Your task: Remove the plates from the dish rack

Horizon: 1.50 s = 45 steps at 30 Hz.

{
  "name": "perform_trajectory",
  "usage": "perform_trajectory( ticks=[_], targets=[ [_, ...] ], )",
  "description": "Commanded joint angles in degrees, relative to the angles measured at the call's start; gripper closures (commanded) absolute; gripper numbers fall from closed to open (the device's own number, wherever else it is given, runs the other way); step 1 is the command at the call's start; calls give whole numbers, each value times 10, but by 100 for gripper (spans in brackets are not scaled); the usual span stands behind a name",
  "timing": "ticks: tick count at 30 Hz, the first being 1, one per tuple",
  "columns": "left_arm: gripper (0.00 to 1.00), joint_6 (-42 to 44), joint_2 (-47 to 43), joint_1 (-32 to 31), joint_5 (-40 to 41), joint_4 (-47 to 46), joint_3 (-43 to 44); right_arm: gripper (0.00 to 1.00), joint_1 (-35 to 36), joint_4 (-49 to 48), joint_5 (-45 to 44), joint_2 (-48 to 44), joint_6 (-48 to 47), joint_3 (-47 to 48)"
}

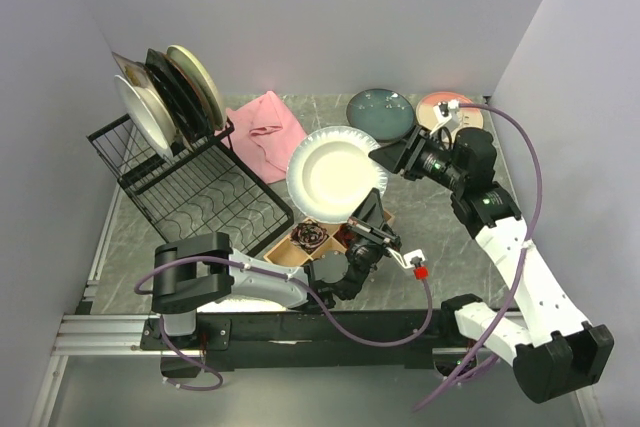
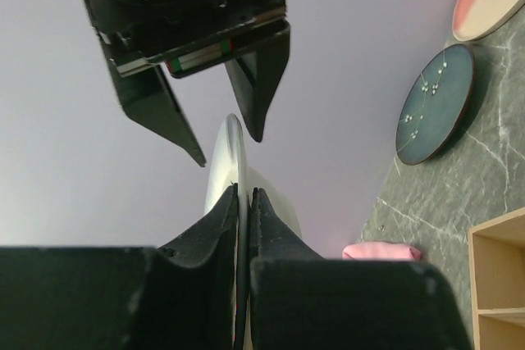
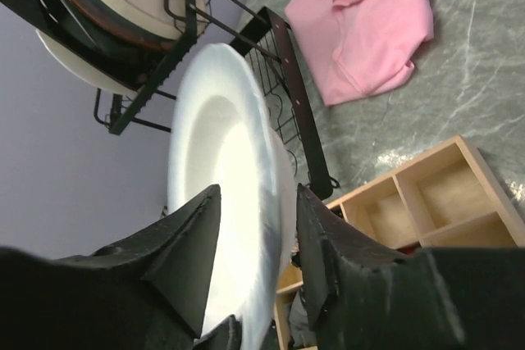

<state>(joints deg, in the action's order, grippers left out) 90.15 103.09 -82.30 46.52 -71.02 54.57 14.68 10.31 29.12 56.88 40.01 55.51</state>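
Observation:
A white round plate (image 1: 335, 172) hangs tilted, face up, above the table. My left gripper (image 1: 372, 209) is shut on its lower rim, and in the left wrist view that rim (image 2: 231, 153) is pinched between my left gripper's (image 2: 244, 194) jaws. My right gripper (image 1: 385, 157) straddles the plate's right rim (image 3: 221, 170). Its jaws (image 3: 258, 190) are open, with a gap on the outer side. Several plates (image 1: 170, 97) stand on edge at the back of the black dish rack (image 1: 200, 197). A teal plate (image 1: 380, 112) and a pink-cream plate (image 1: 445, 107) lie flat at the back right.
A pink cloth (image 1: 268, 132) lies between the rack and the teal plate. A wooden compartment tray (image 1: 300, 237) sits under the held plate, near my left arm. The rack's corner (image 3: 287, 79) stands close to the left of the plate.

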Motion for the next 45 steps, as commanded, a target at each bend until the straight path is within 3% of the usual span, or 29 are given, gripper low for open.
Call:
perform_trajectory(
  ticks=[1,4,7,9,11,14,15,16,19,20,23,25,26,29,33,38,42,43,45],
  targets=[
    [99,34,-21,-1,-20,-198,15,50,-3,-24,14,0,-9,-8],
    [99,42,-16,-2,-21,-208,14,46,-4,-17,14,8,-13,-7],
    [99,49,-9,-4,-23,-217,16,49,-3,-25,24,10,-12,-12],
    [99,49,-7,-5,-23,-218,19,60,-3,-34,30,9,-10,-18],
    [99,42,-9,-7,-24,-214,19,62,-3,-43,34,6,-5,-22],
    [99,36,-4,-7,-21,-223,20,72,-4,-52,48,9,-4,-27],
    [99,35,-3,-8,-16,-226,21,95,-4,-56,48,8,0,-33],
    [99,32,-3,-9,-13,-227,24,100,-4,-62,46,6,3,-36],
    [99,22,6,-9,6,-222,33,100,-3,-96,56,0,21,-51],
    [96,23,11,-10,11,-222,35,100,-3,-117,73,-2,33,-53],
    [67,23,22,-10,33,-228,48,100,-7,-163,95,-7,79,-67],
    [57,24,26,-14,38,-235,50,100,-8,-186,98,-12,99,-74],
    [45,24,28,-15,38,-238,50,100,-8,-199,96,-18,111,-80],
    [24,20,33,-21,50,-240,57,100,-8,-220,88,-25,126,-86],
    [3,-11,36,-31,65,-220,59,100,-15,-240,74,-24,137,-85],
    [1,-128,6,-51,103,-153,53,100,-39,-289,86,13,156,-63],
    [1,-322,-68,-87,113,32,42,100,-67,-303,84,54,159,-28],
    [1,-446,-87,-88,95,175,48,100,-71,-303,79,61,156,-22],
    [0,-584,-147,-81,42,327,66,100,-76,-317,67,84,143,-11]
  ],
)
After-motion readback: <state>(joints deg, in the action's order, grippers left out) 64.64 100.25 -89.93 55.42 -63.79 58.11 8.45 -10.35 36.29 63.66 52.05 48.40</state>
